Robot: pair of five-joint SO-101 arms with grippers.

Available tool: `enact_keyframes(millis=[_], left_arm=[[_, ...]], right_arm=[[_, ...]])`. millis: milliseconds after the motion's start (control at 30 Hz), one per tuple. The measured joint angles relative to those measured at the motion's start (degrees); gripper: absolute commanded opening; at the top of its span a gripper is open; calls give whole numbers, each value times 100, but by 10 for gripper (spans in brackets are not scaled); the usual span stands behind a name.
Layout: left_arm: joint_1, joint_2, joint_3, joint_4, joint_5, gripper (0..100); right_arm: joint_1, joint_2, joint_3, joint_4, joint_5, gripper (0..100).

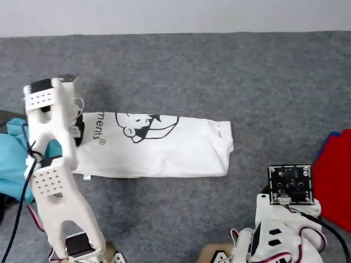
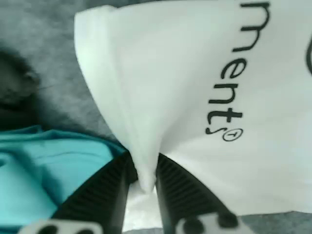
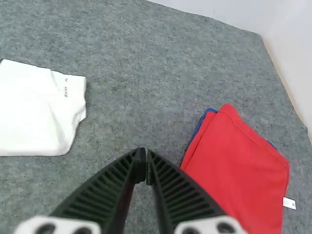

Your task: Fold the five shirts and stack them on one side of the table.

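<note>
L claw (image 2: 143,170) pinches white shirt (image 1: 164,150) at left end; long axis left-right; R claw (image 3: 146,165) closed, empty.

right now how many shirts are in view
5: white shirt mid-table, teal shirt at left edge atop a dark shirt, red shirt at right edge atop a blue shirt. Others may be hidden.

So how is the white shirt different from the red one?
The white shirt has black print; the red shirt shows none. The white shirt lies mid-table as a long strip; the red shirt sits at the side on a blue shirt. The left gripper pinches the white shirt's end; no gripper touches the red shirt. Both are folded on the grey table.
</note>
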Motion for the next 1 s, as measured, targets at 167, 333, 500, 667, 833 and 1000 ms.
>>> enact_keyframes(millis=[167, 333, 500, 667, 833, 1000], left_arm=[[18, -281, 9, 0, -18, 6], [404, -695, 44, 0, -18, 6], [1116, -1363, 686, -9, 53, 6], [2013, -2066, 1116, -9, 281, 6], [2892, -2374, 1116, -9, 554, 6], [3640, -2374, 1116, -9, 721, 6]], right_arm=[[0, 0, 0, 0, 0, 9], [0, 0, 0, 0, 0, 9], [0, 0, 0, 0, 0, 9], [0, 0, 0, 0, 0, 9], [0, 0, 0, 0, 0, 9], [0, 0, 0, 0, 0, 9]])
